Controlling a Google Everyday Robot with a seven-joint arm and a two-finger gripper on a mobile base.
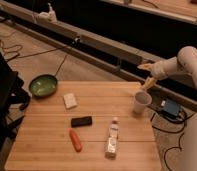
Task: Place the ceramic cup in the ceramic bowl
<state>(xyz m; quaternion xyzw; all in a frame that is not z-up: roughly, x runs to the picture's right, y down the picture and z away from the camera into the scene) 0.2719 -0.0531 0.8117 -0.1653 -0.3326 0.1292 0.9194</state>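
Reaching in from the right, the gripper (148, 75) hangs just above the ceramic cup (141, 102), its fingers (144, 66) spread and holding nothing. That cup stands upright near the bench's (42, 145) right edge. Far across at the left corner sits the ceramic bowl (43, 85). Between them lie a white block (70, 100), a black phone-like slab (81, 121), a carrot (75, 140) and a lying bottle (112, 138).
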